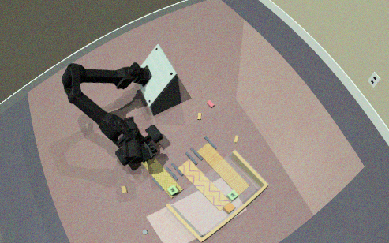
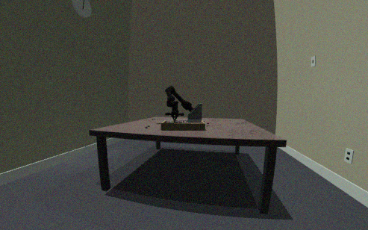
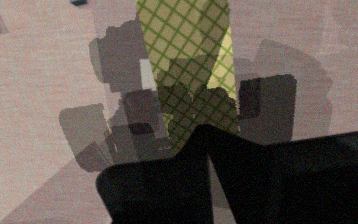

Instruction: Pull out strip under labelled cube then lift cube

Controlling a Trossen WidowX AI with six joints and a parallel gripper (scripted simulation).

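A yellow strip with green crosshatching (image 1: pixel 162 179) (image 3: pixel 181 20) lies flat and runs up to my fingertips. A green cube with a dark label (image 1: pixel 172 190) rests on its far end, outside the low walls. My gripper (image 2: pixel 175 121) (image 3: pixel 202 129) is shut on the crosshatched strip's near end, low over the table; the arm hides the fingertips in the top view. A second green labelled cube (image 1: pixel 233 195) sits near the lower end of the yellow grid strip (image 1: pixel 224 166). A zigzag strip (image 1: pixel 204 182) lies between, with an orange block (image 1: pixel 229 207) at its lower end. I cannot read the labels.
Slate guide bars (image 1: pixel 177 170) (image 1: pixel 192 158) (image 1: pixel 211 143) stand beside the strips. A low yellow-walled frame (image 1: pixel 185 222) (image 2: pixel 183 126) surrounds the strips' far side. Small loose pieces lie around, such as a red one (image 1: pixel 211 104) and a yellow one (image 1: pixel 124 189). The arm's sloped mount (image 1: pixel 160 71) stands behind.
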